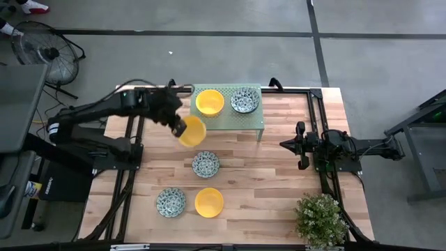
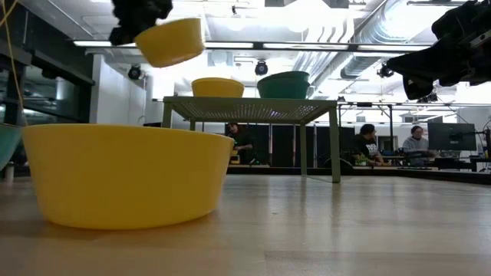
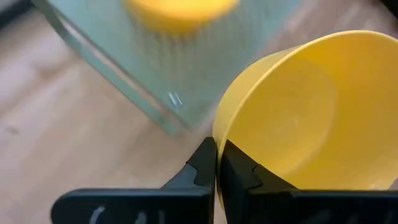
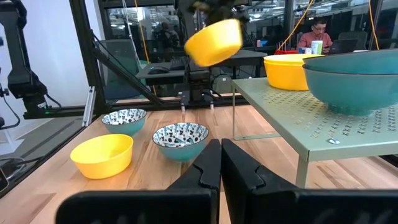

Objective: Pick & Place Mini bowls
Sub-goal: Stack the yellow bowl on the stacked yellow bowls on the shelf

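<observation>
Mini bowls, eight visible: four plain bright yellow, four patterned blue-green inside with teal outer walls. One yellow bowl (image 1: 191, 131) hangs in the air, tilted, just off the rack's near-left corner and clear of the tabletop; the left gripper (image 1: 178, 125) pinches its rim, fingers (image 3: 208, 163) closed on the thin wall. A stack of two yellow bowls (image 1: 209, 102) and a stack of two patterned bowls (image 1: 244, 100) sit side by side on the pale green perforated rack (image 1: 240, 123), which stands on thin legs at the far side of the wooden table (image 1: 279, 181). On the tabletop, a patterned bowl (image 1: 205, 164) lies in front of the rack; nearer the front edge, another patterned bowl (image 1: 171, 202) and the fourth yellow bowl (image 1: 209, 202) rest just beside each other without touching. The right gripper (image 1: 303, 145) waits above the table's right side, well apart from all bowls, fingers (image 4: 211, 163) pressed together on nothing. A potted plant (image 1: 320, 219) occupies the front right corner. People sit at desks in the room beyond
</observation>
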`<state>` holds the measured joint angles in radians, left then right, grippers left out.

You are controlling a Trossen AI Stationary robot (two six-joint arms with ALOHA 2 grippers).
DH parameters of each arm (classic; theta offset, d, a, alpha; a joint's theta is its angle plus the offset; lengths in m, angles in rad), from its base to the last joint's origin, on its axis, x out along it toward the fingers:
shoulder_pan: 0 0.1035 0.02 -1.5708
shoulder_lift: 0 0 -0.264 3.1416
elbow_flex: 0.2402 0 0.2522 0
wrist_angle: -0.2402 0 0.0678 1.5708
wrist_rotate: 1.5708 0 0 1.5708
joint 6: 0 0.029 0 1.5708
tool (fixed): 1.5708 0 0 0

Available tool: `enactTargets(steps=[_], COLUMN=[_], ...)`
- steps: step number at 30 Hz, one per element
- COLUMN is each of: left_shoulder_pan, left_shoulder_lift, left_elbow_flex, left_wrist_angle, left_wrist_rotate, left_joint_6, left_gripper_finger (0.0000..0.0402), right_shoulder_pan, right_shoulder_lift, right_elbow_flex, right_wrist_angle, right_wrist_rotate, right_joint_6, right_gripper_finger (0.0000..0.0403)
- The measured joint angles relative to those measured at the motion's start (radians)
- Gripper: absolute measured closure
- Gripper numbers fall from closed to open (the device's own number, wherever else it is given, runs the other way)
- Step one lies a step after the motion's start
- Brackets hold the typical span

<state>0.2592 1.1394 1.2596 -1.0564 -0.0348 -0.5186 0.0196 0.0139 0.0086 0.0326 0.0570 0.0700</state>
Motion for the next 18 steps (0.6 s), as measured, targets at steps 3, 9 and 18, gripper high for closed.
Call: enactTargets(steps=[3, 9, 18], left_shoulder_pan=[0.058, 0.188, 0.352], left_shoulder_lift=[0.053, 0.191, 0.429], left_elbow_flex=[0.11, 0.313, 0.573], left_wrist_angle=[-0.015, -0.026, -0.108], left_wrist_rotate=[-0.03, -0.026, 0.128], left_joint_6=[0.054, 0.162, 0.261], left_gripper_finger=[0.0401, 0.0402, 0.0401], right_shoulder_pan=[0.0, 0.0, 0.0], right_shoulder_lift=[0.0, 0.0, 0.0], right_elbow_flex=[0.0, 0.0, 0.0], right_wrist_angle=[0.0, 0.001, 0.001], right_wrist_rotate=[0.0, 0.0, 0.0], right_joint_6=[0.0, 0.0, 0.0], right_gripper_finger=[0.0402, 0.0402, 0.0402])
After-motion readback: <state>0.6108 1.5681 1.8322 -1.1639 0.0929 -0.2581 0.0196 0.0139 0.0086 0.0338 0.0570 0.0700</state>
